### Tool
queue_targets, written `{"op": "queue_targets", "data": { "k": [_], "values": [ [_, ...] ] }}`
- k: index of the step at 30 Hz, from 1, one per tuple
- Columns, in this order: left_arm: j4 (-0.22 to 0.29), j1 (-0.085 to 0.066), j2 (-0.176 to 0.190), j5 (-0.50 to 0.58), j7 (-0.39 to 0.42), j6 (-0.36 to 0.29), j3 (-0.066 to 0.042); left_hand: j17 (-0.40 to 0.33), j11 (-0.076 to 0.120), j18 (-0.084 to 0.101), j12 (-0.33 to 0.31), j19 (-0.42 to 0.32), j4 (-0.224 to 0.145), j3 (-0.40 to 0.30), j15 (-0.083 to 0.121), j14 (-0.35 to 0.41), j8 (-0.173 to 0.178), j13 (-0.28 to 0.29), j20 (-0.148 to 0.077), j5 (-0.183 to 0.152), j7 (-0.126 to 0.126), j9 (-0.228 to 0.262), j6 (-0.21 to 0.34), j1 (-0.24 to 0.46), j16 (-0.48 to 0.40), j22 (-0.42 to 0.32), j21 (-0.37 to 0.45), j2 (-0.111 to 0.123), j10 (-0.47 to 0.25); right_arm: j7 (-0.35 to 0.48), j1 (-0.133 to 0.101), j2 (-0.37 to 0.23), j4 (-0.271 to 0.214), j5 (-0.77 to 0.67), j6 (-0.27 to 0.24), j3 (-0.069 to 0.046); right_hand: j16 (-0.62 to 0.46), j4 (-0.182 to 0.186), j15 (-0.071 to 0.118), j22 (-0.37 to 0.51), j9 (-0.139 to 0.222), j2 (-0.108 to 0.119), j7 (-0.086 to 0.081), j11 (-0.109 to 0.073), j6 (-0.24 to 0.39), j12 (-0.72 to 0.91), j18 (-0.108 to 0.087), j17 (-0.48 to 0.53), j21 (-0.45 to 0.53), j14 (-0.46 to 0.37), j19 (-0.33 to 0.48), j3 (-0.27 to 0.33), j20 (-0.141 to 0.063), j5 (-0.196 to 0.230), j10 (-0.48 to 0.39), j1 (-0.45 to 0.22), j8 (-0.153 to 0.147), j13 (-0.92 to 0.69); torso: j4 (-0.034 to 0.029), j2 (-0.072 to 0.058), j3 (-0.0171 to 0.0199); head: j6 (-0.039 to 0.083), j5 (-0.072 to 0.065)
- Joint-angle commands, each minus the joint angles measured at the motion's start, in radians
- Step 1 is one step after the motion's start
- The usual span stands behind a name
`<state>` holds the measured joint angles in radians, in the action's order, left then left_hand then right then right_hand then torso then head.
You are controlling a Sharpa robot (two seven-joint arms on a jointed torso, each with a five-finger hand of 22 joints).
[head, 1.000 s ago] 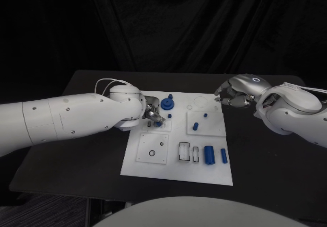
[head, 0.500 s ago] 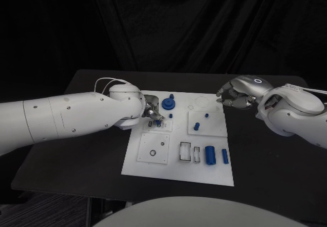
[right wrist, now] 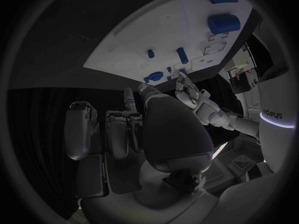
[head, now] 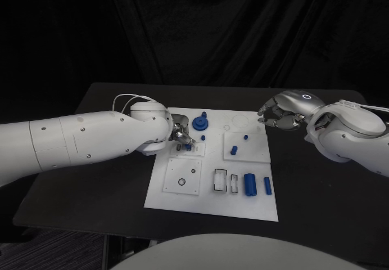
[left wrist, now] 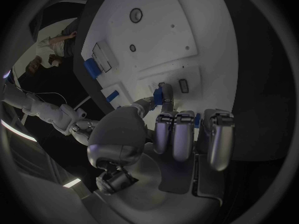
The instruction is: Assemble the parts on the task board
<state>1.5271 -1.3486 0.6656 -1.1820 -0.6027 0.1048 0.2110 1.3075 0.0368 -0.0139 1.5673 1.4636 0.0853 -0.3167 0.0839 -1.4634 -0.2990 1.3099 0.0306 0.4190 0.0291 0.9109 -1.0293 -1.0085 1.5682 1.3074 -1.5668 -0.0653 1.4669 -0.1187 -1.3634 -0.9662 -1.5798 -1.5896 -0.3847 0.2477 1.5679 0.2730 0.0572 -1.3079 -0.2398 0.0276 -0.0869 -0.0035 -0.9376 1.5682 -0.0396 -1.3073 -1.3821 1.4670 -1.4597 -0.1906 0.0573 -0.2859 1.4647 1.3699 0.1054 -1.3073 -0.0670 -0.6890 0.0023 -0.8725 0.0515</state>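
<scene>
Small blue part [head: 188,147] seemingly upright, pinched by left robot hand [head: 180,135] over task board [head: 212,208]; right robot hand [head: 280,112] clenched, empty.

Left hand [head: 180,134] crowds task board [head: 243,202] upper-left; right hand [head: 280,112] hovers beyond upper-right corner; near edge open.

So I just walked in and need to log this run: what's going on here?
The robot is assembling small blue parts on the white task board. Its left hand pinches a small blue piece low over the board's upper left. The right hand hovers off the board's far right corner, fingers curled, holding nothing visible.
</scene>
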Motion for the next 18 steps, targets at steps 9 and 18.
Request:
{"op": "queue_targets", "data": {
  "k": [9, 18],
  "values": [
    [0.006, 0.007, 0.008, 0.006, 0.003, 0.000, -0.001, 0.263, 0.004, 0.014, 0.004, 0.107, 0.000, -0.009, 0.004, -0.107, 0.006, 0.261, -0.006, -0.008, 0.001, 0.002, 0.004, 0.009, 0.003, 0.263, -0.004, -0.001, 0.104, -0.028, 0.003, -0.006, -0.003, -0.003, 0.020, -0.001, 0.003, 0.000, -0.004, -0.196, 0.002, 0.003, -0.004, 0.005, -0.003, -0.003, -0.010, -0.263, 0.007, 0.104, 0.008, -0.005, 0.002, 0.000, 0.100, 0.005, -0.005, -0.258, -0.0002, 0.001, -0.0001, 0.000, 0.004],
    [0.004, 0.009, 0.012, 0.006, 0.004, -0.005, -0.001, 0.263, 0.003, 0.014, 0.004, 0.107, 0.000, -0.014, 0.003, -0.107, 0.012, 0.261, -0.005, -0.023, 0.003, 0.003, 0.005, 0.015, 0.003, 0.263, -0.004, 0.004, 0.104, -0.032, 0.003, -0.003, -0.002, -0.003, 0.025, -0.001, 0.003, 0.000, -0.004, -0.196, 0.002, 0.002, -0.004, 0.005, -0.003, -0.004, -0.011, -0.263, 0.008, 0.104, 0.009, -0.005, 0.002, 0.000, 0.098, 0.006, -0.005, -0.256, -0.0006, 0.000, 0.0003, 0.000, 0.003]
  ]
}}
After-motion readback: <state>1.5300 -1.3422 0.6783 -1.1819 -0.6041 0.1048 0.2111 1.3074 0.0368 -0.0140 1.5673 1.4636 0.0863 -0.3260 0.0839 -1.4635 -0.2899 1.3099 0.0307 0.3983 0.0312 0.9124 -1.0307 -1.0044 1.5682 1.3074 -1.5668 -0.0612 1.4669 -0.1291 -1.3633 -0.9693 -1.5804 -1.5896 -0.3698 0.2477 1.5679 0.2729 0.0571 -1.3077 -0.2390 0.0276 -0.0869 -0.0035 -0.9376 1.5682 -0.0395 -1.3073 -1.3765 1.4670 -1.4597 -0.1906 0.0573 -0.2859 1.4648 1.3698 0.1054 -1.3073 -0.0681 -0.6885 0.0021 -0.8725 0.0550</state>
